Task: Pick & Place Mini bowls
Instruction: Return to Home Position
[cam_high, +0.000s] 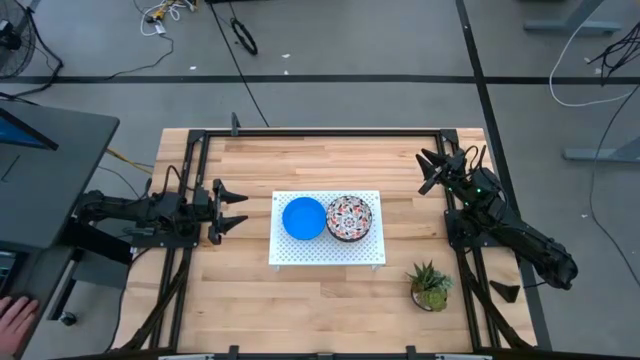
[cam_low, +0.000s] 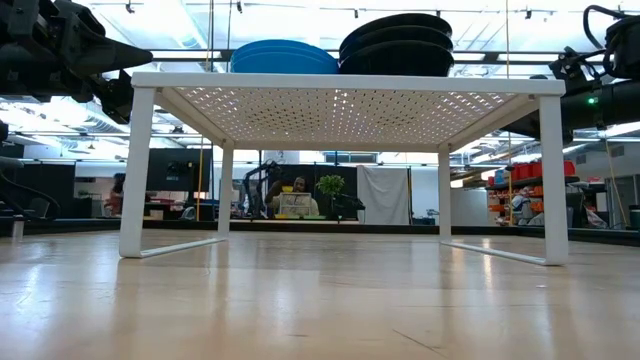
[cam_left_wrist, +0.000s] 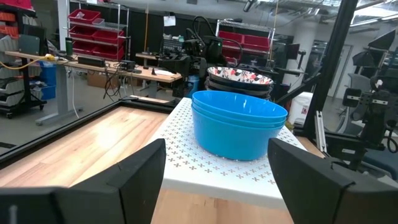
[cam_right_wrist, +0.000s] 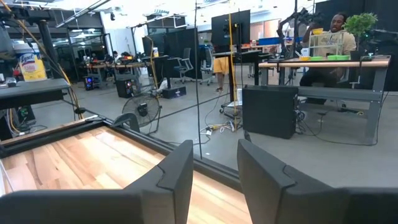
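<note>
We find the blue bowls (cam_high: 303, 218) and the patterned bowls (cam_high: 349, 217) stacked side by side on the white shelf (cam_high: 290, 250) at frame centre, directly right of the nearer left tool (cam_high: 238, 210), fingers apart and empty, while the right tool (cam_high: 432, 170), also apart, sits upper right.

From above, the top blue bowl (cam_high: 303, 218) is hiding those stacked beneath it. In the left wrist view, the blue stack (cam_left_wrist: 239, 127) is covering part of the patterned bowls (cam_left_wrist: 239, 76). The frame edge is cropping a person's hand (cam_high: 14, 320).
</note>
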